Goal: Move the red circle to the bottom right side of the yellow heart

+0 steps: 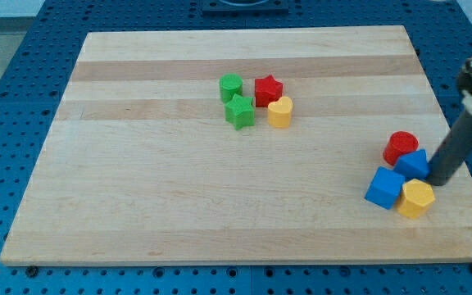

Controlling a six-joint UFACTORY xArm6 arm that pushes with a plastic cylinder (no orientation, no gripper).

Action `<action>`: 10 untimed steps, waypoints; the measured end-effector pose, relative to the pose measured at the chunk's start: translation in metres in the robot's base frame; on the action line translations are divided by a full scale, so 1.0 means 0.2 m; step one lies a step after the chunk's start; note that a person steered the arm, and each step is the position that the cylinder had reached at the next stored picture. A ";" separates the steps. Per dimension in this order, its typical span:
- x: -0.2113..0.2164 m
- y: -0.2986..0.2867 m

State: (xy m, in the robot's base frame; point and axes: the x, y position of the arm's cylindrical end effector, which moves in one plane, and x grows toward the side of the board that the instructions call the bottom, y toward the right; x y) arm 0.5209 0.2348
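Observation:
The red circle [400, 146] sits near the board's right edge, touching a small blue block [414, 164]. The yellow heart [279, 112] lies near the board's upper middle, far to the left of the red circle. My tip [437, 182] is at the lower right of the red circle, just right of the small blue block and above the yellow hexagon [416, 198]. The dark rod slants up to the view's right.
A blue cube [384, 188] lies left of the yellow hexagon. A red star [268, 90] touches the yellow heart's upper left. A green hexagon-like block [231, 87] and a green star [239, 112] lie left of them. The wooden board [138, 188] rests on a blue perforated table.

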 end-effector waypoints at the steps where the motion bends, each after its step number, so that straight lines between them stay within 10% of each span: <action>1: 0.00 -0.07; 5: -0.11 0.14; 10: -0.34 -0.41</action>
State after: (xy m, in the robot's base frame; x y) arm 0.4539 0.1532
